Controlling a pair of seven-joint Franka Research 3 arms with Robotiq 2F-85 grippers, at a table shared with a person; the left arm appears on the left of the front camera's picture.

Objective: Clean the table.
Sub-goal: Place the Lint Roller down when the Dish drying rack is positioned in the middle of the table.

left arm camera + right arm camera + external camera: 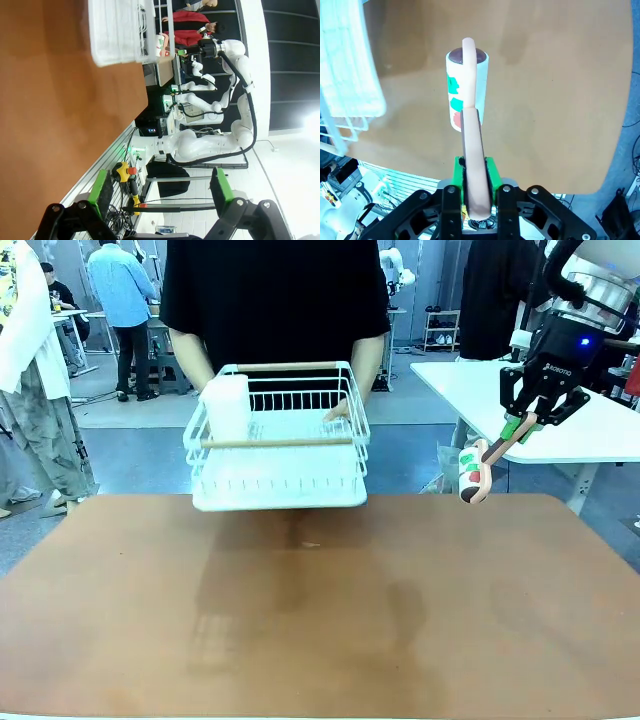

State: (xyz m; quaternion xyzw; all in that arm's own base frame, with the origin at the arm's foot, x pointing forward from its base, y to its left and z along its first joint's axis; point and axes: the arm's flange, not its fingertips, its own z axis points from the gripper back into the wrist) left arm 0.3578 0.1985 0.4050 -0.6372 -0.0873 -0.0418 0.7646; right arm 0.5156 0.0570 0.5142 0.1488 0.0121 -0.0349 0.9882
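Observation:
The reddish-brown table (320,620) spreads across the front view. My right gripper (528,425) hovers above its far right corner, shut on the pinkish handle of a lint roller (474,475) whose white roll hangs down and to the left. In the right wrist view the green pads of that gripper (475,175) clamp the handle, and the roll (467,90) points out over the table (545,100). My left gripper (162,185) is open, nothing between its green pads, beside the table (50,125).
A person at the far side holds a white wire dish rack (277,440) with wooden handles just above the table's far edge; a white cup-like thing (227,405) stands in it. A white-topped table (530,400) lies behind my right arm.

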